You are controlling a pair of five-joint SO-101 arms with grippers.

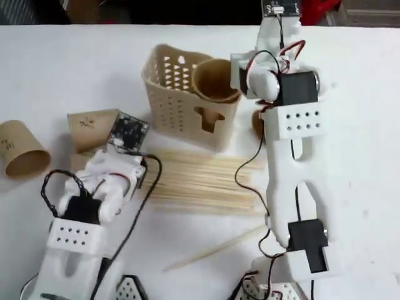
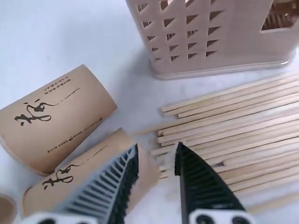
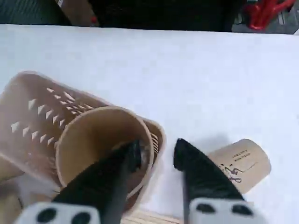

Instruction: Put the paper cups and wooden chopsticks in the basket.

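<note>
A beige slotted basket [image 1: 178, 100] stands upright mid-table, with one paper cup [image 1: 214, 80] upright in its right end. My right gripper [image 3: 156, 151] hangs open over that cup [image 3: 98, 140], the cup's near rim between the jaws. Another cup [image 3: 243, 161] lies on the table just to the right of the basket. My left gripper [image 2: 156, 158] is open, low over the table, between a lying cup [image 2: 86, 179] and the ends of the wooden chopsticks [image 2: 233, 135]. A second lying cup [image 2: 56, 116] is close beside it. The chopstick pile [image 1: 200, 181] lies in front of the basket.
A further cup [image 1: 22, 150] lies at the far left. One stray chopstick [image 1: 212, 250] lies slanted near the front. The right arm [image 1: 290, 156] stretches over the table's right half, the left arm [image 1: 94, 200] over the front left. The white table [image 1: 362, 175] is bare at right.
</note>
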